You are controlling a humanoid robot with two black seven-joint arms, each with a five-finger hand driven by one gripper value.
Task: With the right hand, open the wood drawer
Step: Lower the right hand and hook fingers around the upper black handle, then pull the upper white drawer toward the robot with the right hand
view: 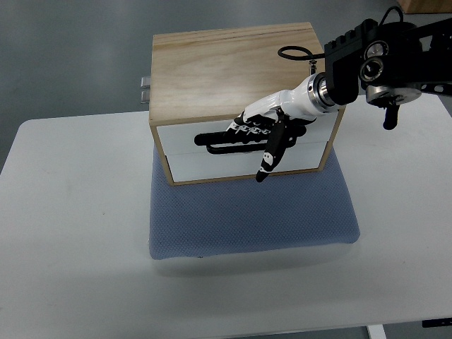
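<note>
- Wood drawer box (pixel 233 67), pale plywood, grainy top, boxy shape; white drawer fronts (pixel 212 159) facing the camera, split by a thin seam.
- Black bar handle (pixel 219 141) runs along the upper front, long loop shape.
- Right hand (pixel 265 131), white shell with black joints, arm in from the right edge; fingers curled over the handle's right part, not closed on it. One black-tipped digit (pixel 267 164) points down over the lower front.
- Black wrist housing (pixel 381 60) with round lenses sits above the box's right top corner; thin black cable (pixel 293 53) loops over the top.
- Box sits on a blue pad (pixel 247 215), woven texture, soft rounded corners; box at the pad's far edge, bare pad in front of the drawer fronts.
- Pad on a white counter (pixel 70 212), smooth, rounded corners; open counter left, right and near side.
- Small grey metal piece (pixel 145 88) sticks out behind the box's left side.
- Grey floor (pixel 70 49) beyond the counter.
</note>
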